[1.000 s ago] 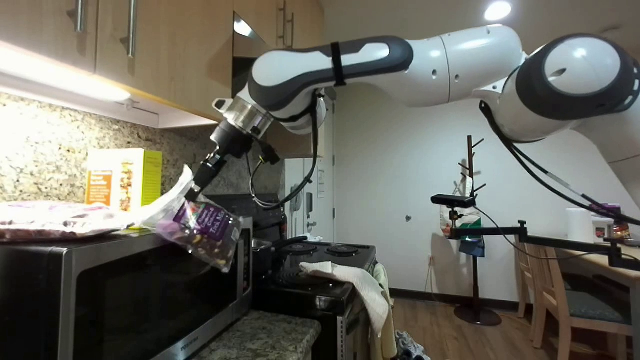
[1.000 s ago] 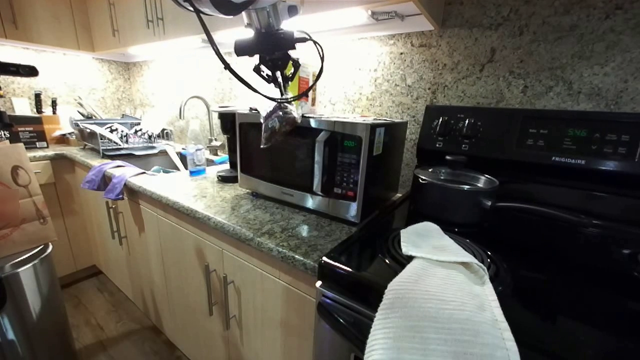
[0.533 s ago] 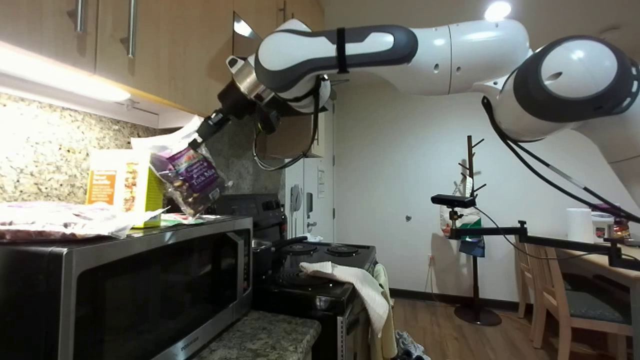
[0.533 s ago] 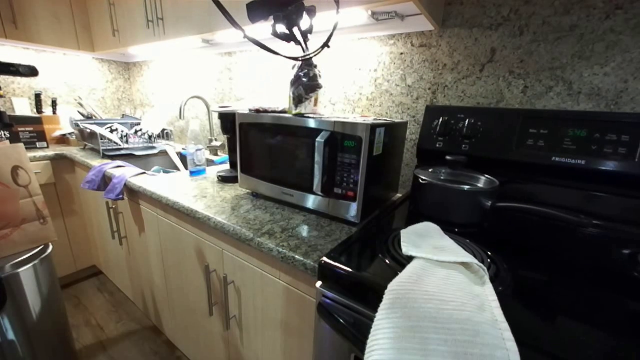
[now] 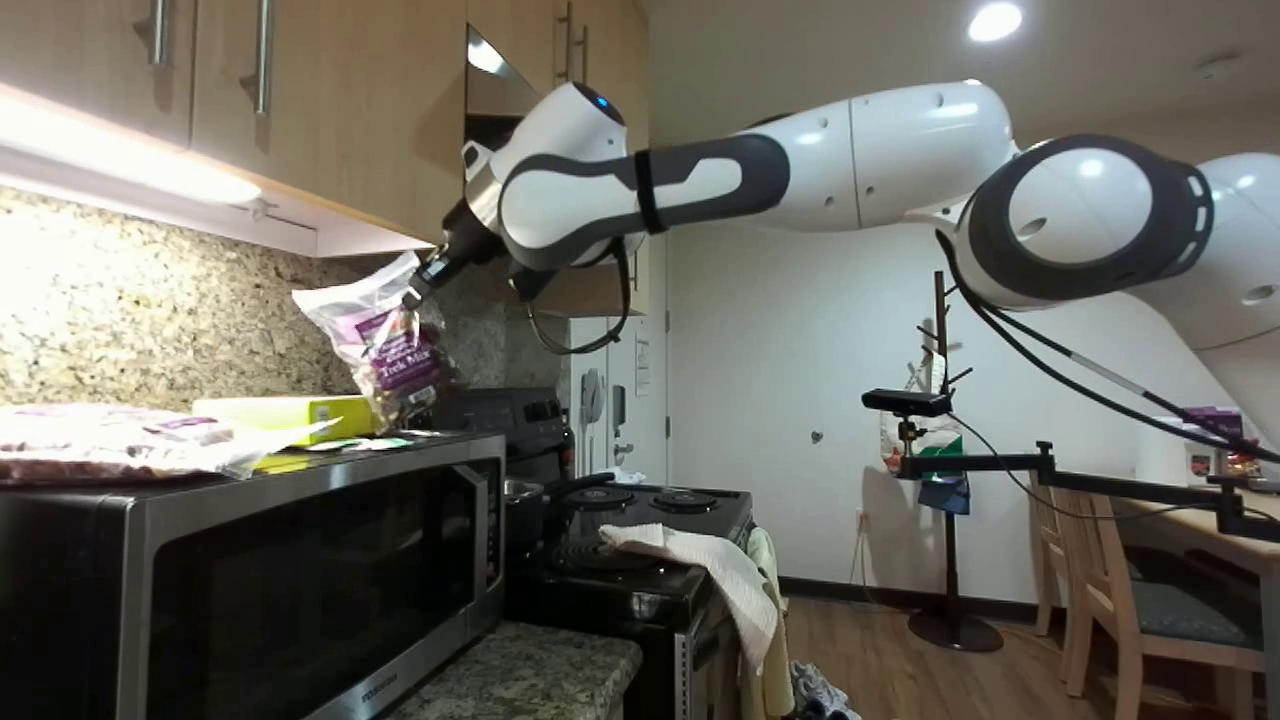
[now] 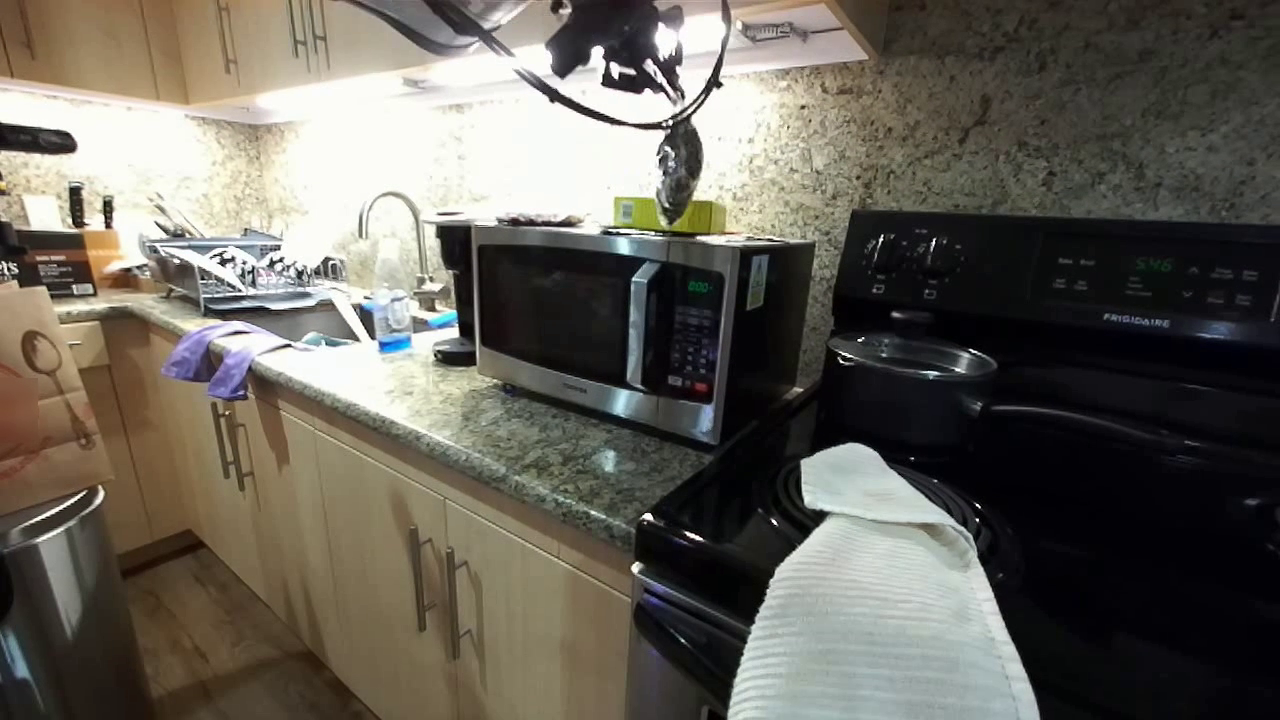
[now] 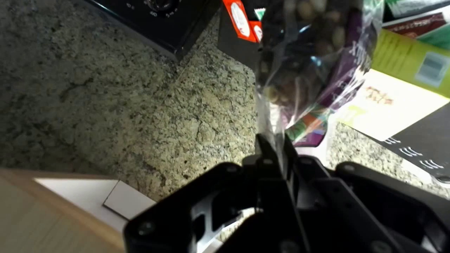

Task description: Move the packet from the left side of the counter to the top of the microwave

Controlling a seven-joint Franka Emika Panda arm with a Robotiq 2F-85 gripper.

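The packet (image 5: 400, 375), a clear bag of dark trail mix with a purple label, hangs from my gripper (image 5: 412, 297) over the stove-side end of the microwave (image 5: 310, 570). It also shows in an exterior view (image 6: 680, 172) and in the wrist view (image 7: 306, 59). My gripper (image 7: 276, 140) is shut on the packet's clear upper film. The packet's bottom is close above the microwave top; I cannot tell whether it touches the things there. The counter (image 6: 500, 440) shows in front of the microwave.
A yellow-green box (image 6: 705, 217) lies on its side on the microwave. Another packet (image 5: 120, 440) lies flat there, with flat green items (image 5: 360, 443) near the front edge. The stove (image 5: 610, 570) with a lidded pot (image 6: 905, 390) stands beside it. Upper cabinets (image 5: 330, 120) hang overhead.
The packet rose from before the microwave door to above its top, then shifted toward the stove side and slightly down. The box stood upright earlier and now lies on its side. The gripper stayed shut.
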